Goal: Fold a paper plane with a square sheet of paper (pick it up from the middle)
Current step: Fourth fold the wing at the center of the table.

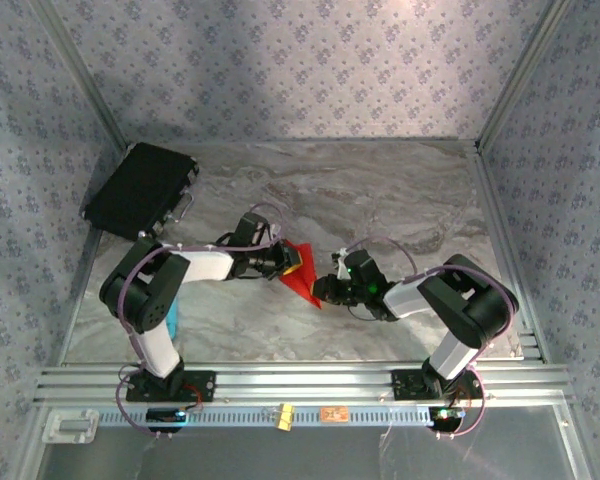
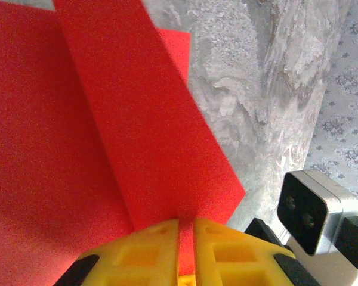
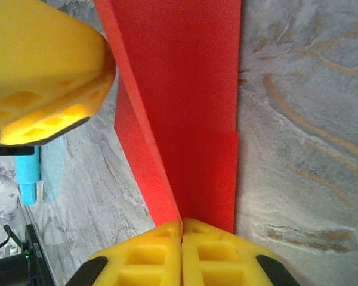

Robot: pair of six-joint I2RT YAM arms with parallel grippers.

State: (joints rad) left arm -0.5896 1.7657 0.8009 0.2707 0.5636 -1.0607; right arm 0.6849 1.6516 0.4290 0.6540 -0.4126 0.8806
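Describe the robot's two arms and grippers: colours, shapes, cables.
Both the left arm and right arm have black joints, white links and thin lilac cables looping alongside. The left gripper and right gripper have blocky yellow fingers with moulded rectangular pockets and black side inserts.

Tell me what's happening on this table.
Both arms are working one piece of red paper in the middle of the marble table. The left claw is shut over the paper and the right claw is pinched shut on one edge, with the paper already folded into layers. It is not a finished plane yet. A black case sits apart at the far left corner.
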